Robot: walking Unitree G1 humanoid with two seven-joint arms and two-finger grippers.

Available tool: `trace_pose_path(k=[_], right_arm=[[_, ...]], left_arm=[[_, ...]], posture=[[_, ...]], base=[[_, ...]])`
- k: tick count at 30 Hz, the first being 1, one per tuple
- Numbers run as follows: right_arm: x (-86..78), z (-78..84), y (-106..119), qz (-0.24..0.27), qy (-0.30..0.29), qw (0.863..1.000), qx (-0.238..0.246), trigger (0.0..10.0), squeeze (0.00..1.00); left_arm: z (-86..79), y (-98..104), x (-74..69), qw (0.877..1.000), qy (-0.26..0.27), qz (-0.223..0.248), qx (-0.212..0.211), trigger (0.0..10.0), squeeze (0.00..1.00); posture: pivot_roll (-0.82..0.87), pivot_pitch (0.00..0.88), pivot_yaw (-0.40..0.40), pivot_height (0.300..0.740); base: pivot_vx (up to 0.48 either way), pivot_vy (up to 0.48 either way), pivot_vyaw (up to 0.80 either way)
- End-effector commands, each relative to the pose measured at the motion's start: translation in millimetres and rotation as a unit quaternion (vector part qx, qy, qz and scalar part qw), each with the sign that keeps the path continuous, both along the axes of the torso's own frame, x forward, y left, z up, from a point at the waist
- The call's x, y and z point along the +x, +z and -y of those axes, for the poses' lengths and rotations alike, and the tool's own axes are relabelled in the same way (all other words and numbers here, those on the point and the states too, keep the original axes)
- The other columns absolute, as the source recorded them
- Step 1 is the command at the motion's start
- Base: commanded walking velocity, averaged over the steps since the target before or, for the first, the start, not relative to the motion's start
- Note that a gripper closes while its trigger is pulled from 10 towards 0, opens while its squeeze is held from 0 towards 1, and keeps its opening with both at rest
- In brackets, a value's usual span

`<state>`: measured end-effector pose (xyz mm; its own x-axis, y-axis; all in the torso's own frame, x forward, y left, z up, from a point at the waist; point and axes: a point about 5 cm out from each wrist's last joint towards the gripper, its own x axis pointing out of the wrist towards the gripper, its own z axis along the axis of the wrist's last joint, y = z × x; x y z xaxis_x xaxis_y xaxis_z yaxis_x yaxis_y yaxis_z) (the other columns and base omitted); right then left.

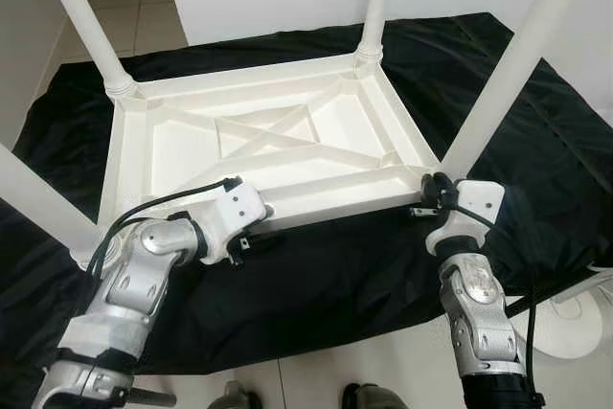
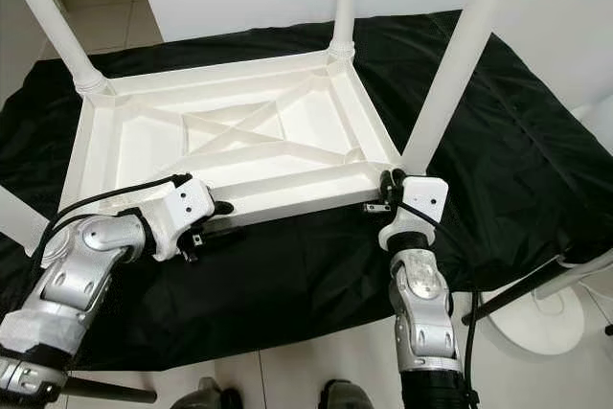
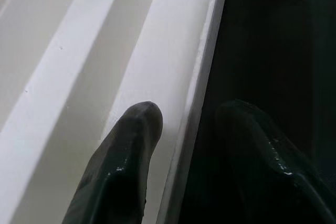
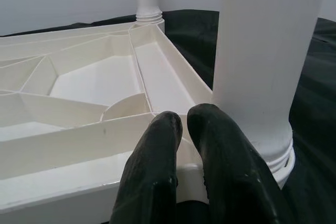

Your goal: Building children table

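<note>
On the near rim of the upturned white table (image 1: 268, 141), left gripper (image 3: 191, 129) straddling the edge, jaws parted; right gripper (image 4: 184, 124) at the near right corner beside a leg (image 1: 508, 69), jaws nearly closed, holding nothing. Lying on a black sheet (image 1: 536, 150) on the floor, ribbed underside up, leg tops cut off.

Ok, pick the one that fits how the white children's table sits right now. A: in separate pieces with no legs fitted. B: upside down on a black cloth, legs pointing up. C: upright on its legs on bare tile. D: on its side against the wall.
B: the white table lies ribbed underside up on the black cloth, legs rising from its corners.
</note>
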<state>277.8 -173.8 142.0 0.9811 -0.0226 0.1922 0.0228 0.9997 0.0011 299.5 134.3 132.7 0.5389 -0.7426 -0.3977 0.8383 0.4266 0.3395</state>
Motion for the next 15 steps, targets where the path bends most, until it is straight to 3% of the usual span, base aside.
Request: trace_pose_path(k=[1, 2, 3, 5, 6, 7, 8, 9, 10, 12, 15], right_arm=[[0.0, -2.6, 0, 0.002, 0.003, 1.000, -0.001, 10.0, 0.00], [0.0, -3.7, 0, 0.001, 0.005, 1.000, -0.001, 10.0, 0.00], [0.2, -3.9, 0, 0.001, 0.005, 1.000, -0.001, 10.0, 0.00], [0.5, -3.9, -1, 0.001, 0.005, 1.000, -0.001, 10.0, 0.00], [0.7, -3.9, -1, 0.001, 0.005, 1.000, -0.001, 10.0, 0.00], [0.8, -3.9, -1, 0.001, 0.005, 1.000, -0.001, 10.0, 0.00], [0.8, -3.9, -1, 0.001, 0.005, 1.000, -0.001, 10.0, 0.00], [1.0, -3.9, -1, 0.001, 0.006, 1.000, -0.001, 10.0, 0.00], [1.0, -3.9, -1, 0.001, 0.006, 1.000, -0.001, 10.0, 0.00], [1.3, -3.8, 0, 0.002, 0.005, 1.000, -0.001, 10.0, 0.00], [1.6, -3.6, 0, 0.003, 0.005, 1.000, -0.002, 10.0, 0.00]], left_arm=[[-5.7, -5, 5.0, 0.999, 0.051, 0.004, 0.015, 10.0, 0.00], [-8.7, -6, 9.0, 0.997, 0.069, 0.006, 0.022, 10.0, 0.00], [-9.7, -6, 11.3, 0.996, 0.079, 0.011, 0.027, 7.9, 0.00], [-10.5, -7, 14.8, 0.995, 0.097, 0.015, 0.028, 7.7, 0.00], [-10.5, -8, 16.7, 0.994, 0.107, 0.016, 0.028, 4.6, 0.00], [-10.3, -8, 17.6, 0.993, 0.113, 0.016, 0.028, 3.7, 0.00], [-10.3, -8, 17.6, 0.993, 0.113, 0.016, 0.028, 3.7, 0.00], [-8.9, -8, 18.3, 0.993, 0.115, 0.017, 0.028, 2.5, 0.00], [-8.9, -8, 18.3, 0.993, 0.115, 0.017, 0.028, 2.5, 0.00], [-4.6, -8, 19.2, 0.993, 0.115, 0.024, 0.027, 0.9, 0.00], [1.5, -5, 21.2, 0.992, 0.114, 0.038, 0.025, 0.0, 0.00]], posture=[[-0.12, 0.085, 0.058, 0.740], [-0.12, 0.084, 0.058, 0.740], [-0.12, 0.082, 0.058, 0.740], [-0.12, 0.081, 0.058, 0.740], [-0.12, 0.081, 0.058, 0.740], [-0.12, 0.081, 0.058, 0.740], [-0.12, 0.081, 0.058, 0.740], [-0.12, 0.080, 0.058, 0.740], [-0.12, 0.080, 0.058, 0.740], [-0.12, 0.079, 0.058, 0.740], [-0.12, 0.079, 0.057, 0.740]], base=[[0.000, 0.000, 0.00], [0.000, 0.000, 0.00], [0.000, 0.000, 0.00], [0.000, 0.000, 0.00], [0.000, 0.000, 0.00], [0.000, 0.000, 0.00], [0.000, 0.000, 0.00], [0.000, 0.000, 0.00], [0.000, 0.000, 0.00], [0.000, 0.000, 0.00], [0.000, 0.000, 0.00]])
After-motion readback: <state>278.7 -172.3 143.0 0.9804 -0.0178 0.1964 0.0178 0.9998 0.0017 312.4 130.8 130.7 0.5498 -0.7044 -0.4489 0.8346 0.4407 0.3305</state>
